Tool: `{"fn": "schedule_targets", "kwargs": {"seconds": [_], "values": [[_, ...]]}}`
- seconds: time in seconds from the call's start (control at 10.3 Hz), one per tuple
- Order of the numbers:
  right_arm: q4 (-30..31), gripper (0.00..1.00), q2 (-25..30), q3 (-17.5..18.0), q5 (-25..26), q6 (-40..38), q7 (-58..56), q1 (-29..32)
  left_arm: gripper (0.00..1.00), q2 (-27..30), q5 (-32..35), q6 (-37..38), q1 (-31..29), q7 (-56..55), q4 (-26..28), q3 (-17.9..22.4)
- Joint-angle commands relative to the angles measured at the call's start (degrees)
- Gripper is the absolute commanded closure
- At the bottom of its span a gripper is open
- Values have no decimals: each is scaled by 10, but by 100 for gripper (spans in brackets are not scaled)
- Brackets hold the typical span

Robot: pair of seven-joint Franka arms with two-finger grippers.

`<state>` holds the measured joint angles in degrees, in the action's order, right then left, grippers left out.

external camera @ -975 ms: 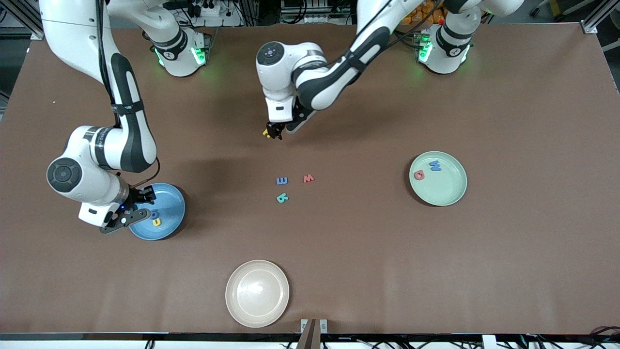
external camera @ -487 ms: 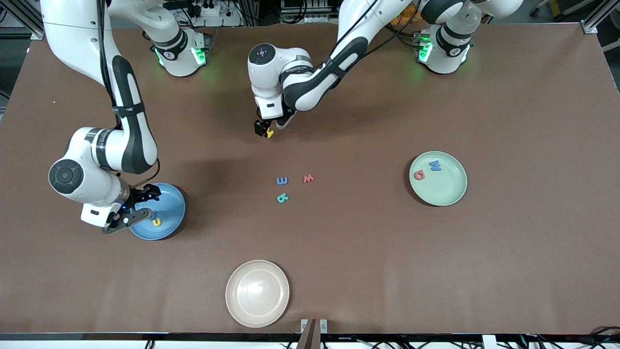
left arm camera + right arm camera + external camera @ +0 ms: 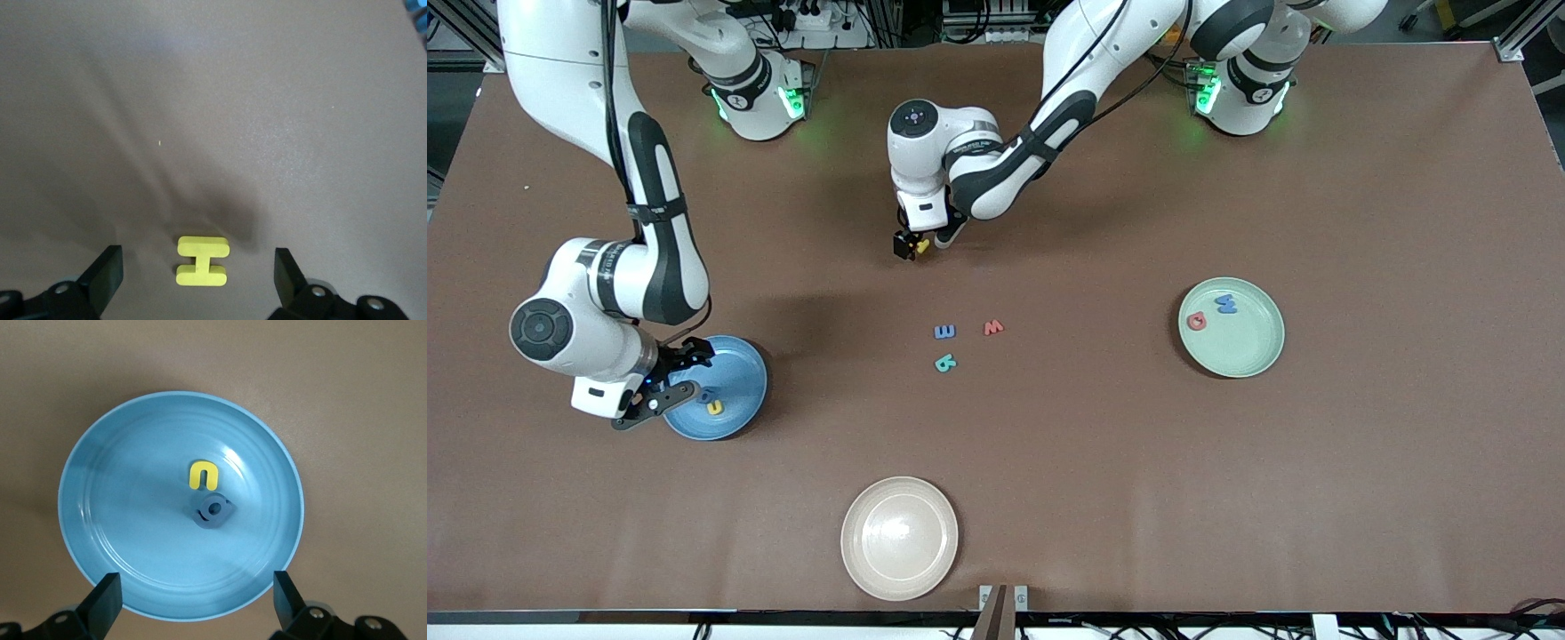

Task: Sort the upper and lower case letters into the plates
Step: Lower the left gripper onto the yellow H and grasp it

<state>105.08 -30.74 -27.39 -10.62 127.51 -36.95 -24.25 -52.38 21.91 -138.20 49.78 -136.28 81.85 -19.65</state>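
Observation:
My left gripper point(image 3: 911, 246) is low over the table's middle, open, with its fingers on either side of a yellow letter H point(image 3: 202, 261) and apart from it. That same yellow letter point(image 3: 923, 244) lies flat on the table. My right gripper point(image 3: 680, 373) hangs open over the rim of the sky-blue plate point(image 3: 740, 378), holding nothing. In that blue plate point(image 3: 120, 520) lie a yellow letter point(image 3: 203, 475) and a blue letter point(image 3: 214, 511). The mint plate point(image 3: 1249, 345) holds a red letter point(image 3: 1197, 322) and a blue letter point(image 3: 1227, 304).
Three loose letters lie mid-table, nearer the front camera than the H: blue point(image 3: 944, 332), red point(image 3: 993, 328) and teal point(image 3: 944, 363). A cream plate point(image 3: 899, 538) sits by the table's front edge, with nothing in it.
My left gripper shifted toward the right arm's end and came down around the yellow H. My right gripper drew back slightly over the blue plate's rim; the blue letter now shows in the plate.

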Motion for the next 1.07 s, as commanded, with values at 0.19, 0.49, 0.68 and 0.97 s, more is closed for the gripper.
{"fn": "schedule_targets", "kwargs": {"seconds": [0.19,0.49,0.68,0.97], "values": [[-11,0,-7,4,-7,-2,-13,7,0,-25,-14,-1,6,-7,-25,1],[-11,0,-9,4,-7,-2,-13,7,0,-30,-18,-1,7,-7,-32,0],[-11,0,-9,4,-8,-2,-13,10,0,-36,-27,-1,15,-7,-39,0],[-11,0,-10,4,-8,-2,-13,10,30,-46,-27,-1,20,-7,-49,2]]}}
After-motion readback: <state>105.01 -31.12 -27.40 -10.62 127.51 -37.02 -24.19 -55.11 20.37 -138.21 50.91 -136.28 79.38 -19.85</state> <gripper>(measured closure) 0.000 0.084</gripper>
